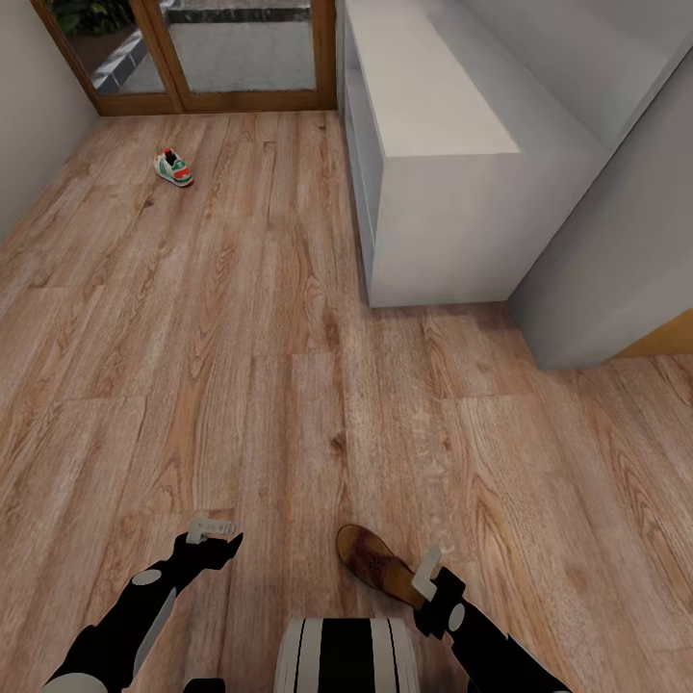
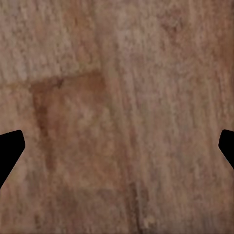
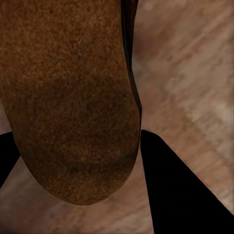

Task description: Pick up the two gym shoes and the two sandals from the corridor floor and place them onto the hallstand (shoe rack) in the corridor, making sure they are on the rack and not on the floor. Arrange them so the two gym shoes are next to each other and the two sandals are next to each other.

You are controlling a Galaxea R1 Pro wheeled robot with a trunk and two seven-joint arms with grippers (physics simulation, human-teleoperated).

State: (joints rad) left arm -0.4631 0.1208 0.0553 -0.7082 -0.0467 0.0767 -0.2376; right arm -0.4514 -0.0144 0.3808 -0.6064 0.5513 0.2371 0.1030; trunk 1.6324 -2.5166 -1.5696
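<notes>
— Arms?
— Both low over the floor (image 1: pixel 241 337). The left end effector (image 1: pixel 210 529) is spread and empty; the right end effector (image 1: pixel 428 570) straddles the sandal's (image 1: pixel 373 561) heel, its fingers (image 3: pixel 170 190) beside it.
— Shoes?
— The sandal lies diagonally. A gym shoe (image 1: pixel 174 167) sits far off near the door, left of the rack (image 1: pixel 433 125).

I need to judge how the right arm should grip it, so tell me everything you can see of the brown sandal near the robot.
The sandal is dark-brown, leather-looking, with a tan, suede-like footbed and a rounded end. It lies on the wood-plank floor, running diagonally, just ahead of the robot's base. The right gripper is at its nearer end; in the right wrist view the footbed sits between the dark fingers, though a closed grasp cannot be confirmed. Nothing else touches it.
</notes>
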